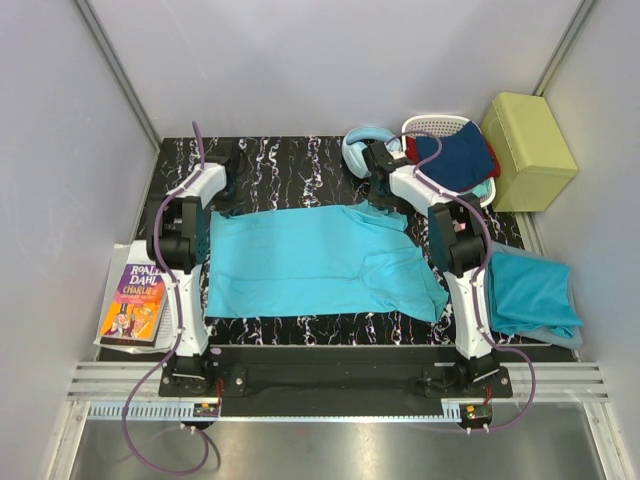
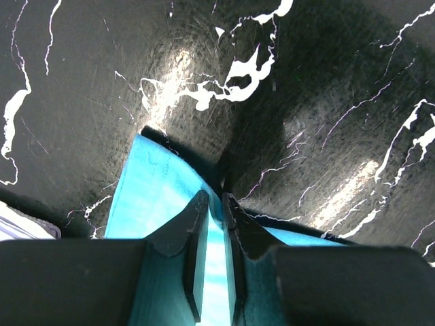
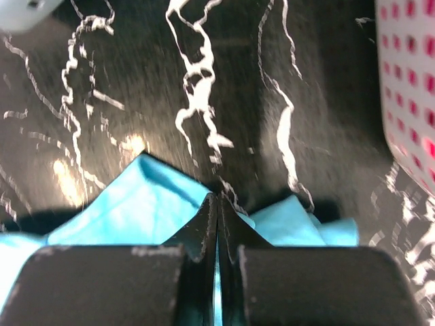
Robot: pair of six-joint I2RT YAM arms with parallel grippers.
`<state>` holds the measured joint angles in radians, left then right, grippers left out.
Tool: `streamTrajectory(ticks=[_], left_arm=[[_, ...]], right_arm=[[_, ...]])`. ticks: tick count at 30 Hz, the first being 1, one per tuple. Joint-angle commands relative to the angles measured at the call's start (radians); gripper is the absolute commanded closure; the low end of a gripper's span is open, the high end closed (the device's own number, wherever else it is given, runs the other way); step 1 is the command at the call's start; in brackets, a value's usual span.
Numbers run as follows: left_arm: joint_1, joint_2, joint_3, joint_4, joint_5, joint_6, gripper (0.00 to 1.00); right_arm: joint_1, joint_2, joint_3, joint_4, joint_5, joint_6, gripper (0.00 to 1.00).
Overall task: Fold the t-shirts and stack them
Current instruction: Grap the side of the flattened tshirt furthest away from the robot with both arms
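While 1 turquoise t-shirt (image 1: 310, 260) lies spread across the counter (image 1: 280, 165), the left end effector (image 2: 214, 204) and right end effector (image 3: 217, 204) each pinch its far edge, clamped on cloth. 1 folded t-shirt (image 1: 530, 290) sits at the right edge. 1 book (image 1: 133, 300) by the left edge reads "ROALD DAHL".

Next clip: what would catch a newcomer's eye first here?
The turquoise t-shirt spread across the middle of the black marbled table, with the left gripper and right gripper each pinching its far edge. Next, the folded teal shirt at the table's right edge and the basket of clothes at the far right.
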<state>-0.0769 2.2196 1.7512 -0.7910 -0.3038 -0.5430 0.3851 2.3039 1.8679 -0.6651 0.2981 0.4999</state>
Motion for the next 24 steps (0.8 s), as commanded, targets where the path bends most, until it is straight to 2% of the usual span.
streamTrajectory(ticks=[1,13,24], left_arm=[[-0.007,-0.051,-0.016,-0.01,-0.005,-0.006,0.82],[-0.023,-0.116,-0.015,-0.017,-0.009,0.0,0.88],[-0.072,-0.308,-0.071,-0.027,-0.041,-0.017,0.96]], right_arm=[[0.011,-0.129,-0.006,-0.031,0.052,-0.02,1.0],[0.011,-0.196,0.014,-0.034,0.075,-0.035,1.0],[0.018,-0.357,-0.122,-0.025,0.11,-0.029,1.0]])
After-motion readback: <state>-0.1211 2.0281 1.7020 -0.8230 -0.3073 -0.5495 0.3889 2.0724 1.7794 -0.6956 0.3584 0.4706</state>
